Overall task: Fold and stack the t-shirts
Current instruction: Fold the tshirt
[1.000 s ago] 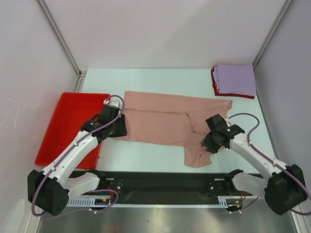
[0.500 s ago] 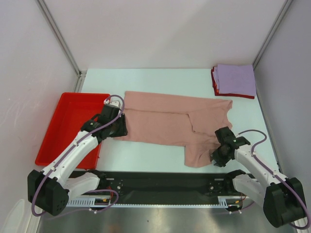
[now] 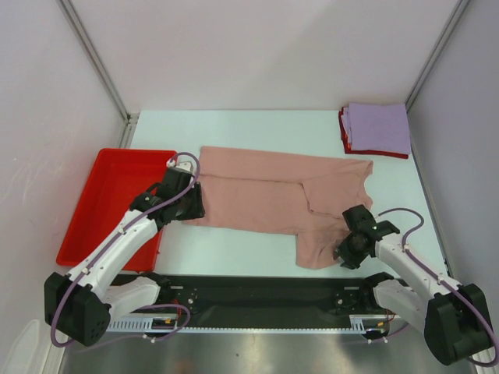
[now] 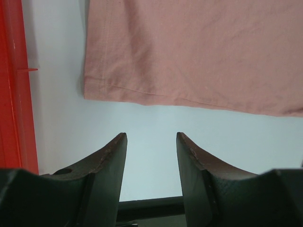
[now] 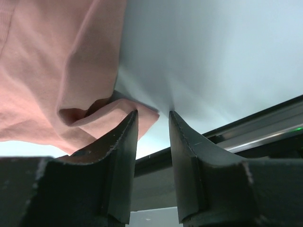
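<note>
Dusty-pink t-shirt [image 3: 265, 199] lies flat mid-table [image 3: 234, 253], long axis left-right, with a flap at the right end pointing to the near edge; folded lavender tee [image 3: 378, 127] sits on the red tee [image 3: 344, 134] in the far right corner. Left gripper [image 4: 151, 137] is open over bare table just short of the shirt's near-left hem. Right gripper [image 5: 153, 113] is low at the flap's near-right corner, jaws narrowly parted and not pinching, a curled cloth tip touching its left finger.

Overhead and close, low wrist cameras share the t-shirt [image 3: 265, 199].
</note>
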Motion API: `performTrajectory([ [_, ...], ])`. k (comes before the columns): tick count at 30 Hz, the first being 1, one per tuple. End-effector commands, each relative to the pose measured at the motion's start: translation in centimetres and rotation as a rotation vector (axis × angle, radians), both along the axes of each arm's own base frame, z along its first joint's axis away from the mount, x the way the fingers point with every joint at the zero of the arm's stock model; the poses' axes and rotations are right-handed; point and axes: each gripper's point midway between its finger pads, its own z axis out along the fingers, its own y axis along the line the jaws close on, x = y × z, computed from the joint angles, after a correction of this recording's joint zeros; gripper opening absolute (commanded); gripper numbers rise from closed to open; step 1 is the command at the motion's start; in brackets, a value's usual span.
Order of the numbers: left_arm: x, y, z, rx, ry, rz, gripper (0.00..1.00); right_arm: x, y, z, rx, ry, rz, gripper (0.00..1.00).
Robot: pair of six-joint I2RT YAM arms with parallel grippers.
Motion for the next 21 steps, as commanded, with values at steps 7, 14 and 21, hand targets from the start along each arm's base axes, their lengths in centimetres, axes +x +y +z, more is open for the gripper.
performTrajectory([
  [7,0.8,-0.5,1.2,-0.022,-0.039,0.003,0.52,0.8,0.0,-0.6,-0.027,0.017,0.010,0.36],
  [14,0.5,-0.1,1.3,-0.017,-0.042,0.013,0.52,0.8,-1.0,-1.1,-0.068,0.030,0.023,0.29],
  [21,0.4,1.0,1.0,0.035,-0.024,0.056,0.59,0.8,-0.7,-0.7,-0.058,0.033,0.053,0.04],
])
